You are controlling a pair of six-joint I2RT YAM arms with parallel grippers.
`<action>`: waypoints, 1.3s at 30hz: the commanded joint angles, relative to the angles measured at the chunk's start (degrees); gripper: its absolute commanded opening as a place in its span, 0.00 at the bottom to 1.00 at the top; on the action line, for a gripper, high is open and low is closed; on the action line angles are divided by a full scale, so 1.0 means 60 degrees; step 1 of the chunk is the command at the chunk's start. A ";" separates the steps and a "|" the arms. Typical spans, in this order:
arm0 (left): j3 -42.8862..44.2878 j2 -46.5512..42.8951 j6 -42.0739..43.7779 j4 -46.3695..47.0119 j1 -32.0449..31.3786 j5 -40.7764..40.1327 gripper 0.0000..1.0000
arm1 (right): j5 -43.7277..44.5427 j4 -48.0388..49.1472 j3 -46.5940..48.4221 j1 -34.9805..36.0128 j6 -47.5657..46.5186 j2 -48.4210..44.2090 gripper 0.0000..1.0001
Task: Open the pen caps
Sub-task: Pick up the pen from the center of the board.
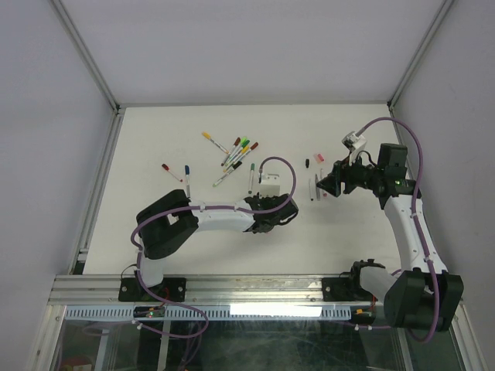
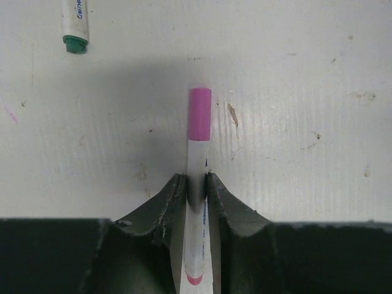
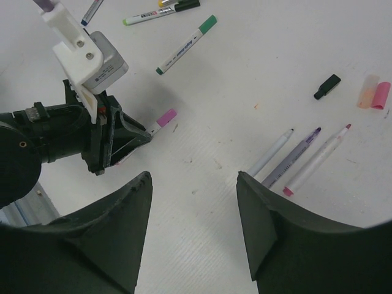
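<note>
Left gripper (image 2: 196,182): nearest item in its own wrist view, jaws closed on the white barrel of the pink-capped pen (image 2: 197,160), held low over the table (image 2: 306,153); whether the pen touches the surface cannot be told. Pink cap (image 2: 200,114): still seated, fully clear of the fingertips, with a short stretch of bare barrel between. Right gripper (image 3: 193,184): fingers spread wide, holding nothing, well apart from that cap and aimed roughly towards it. Uncapped pens (image 3: 293,158): three, side by side, tips exposed; a loose black cap (image 3: 326,87), pale orange cap (image 3: 367,92) and second pink cap (image 3: 381,95) lie beyond them. Capped stock: cluster of pens (image 1: 236,153) at mid-table and two further pens (image 1: 178,171) to its left, all apparently capped. Step in hand, as judged: pulling the pink cap. Recommended handling: bring the right fingers over the cap only, not over its joint with the barrel; close firmly; draw straight along the pen's axis while the left grip holds. A sideways pull risks bending the pen or dragging it out of the left jaws. Markings: print on the green-capped pen (image 2: 75,24) is cut off by the frame edge and unreadable as a word; fine print on the held barrel is too small to read; no brand identifiable.
</note>
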 commanded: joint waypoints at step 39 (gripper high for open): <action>-0.2890 -0.2581 -0.0889 0.3727 0.0961 0.1716 0.00 | -0.1511 0.4722 -0.1591 0.2427 0.3863 0.3656 0.66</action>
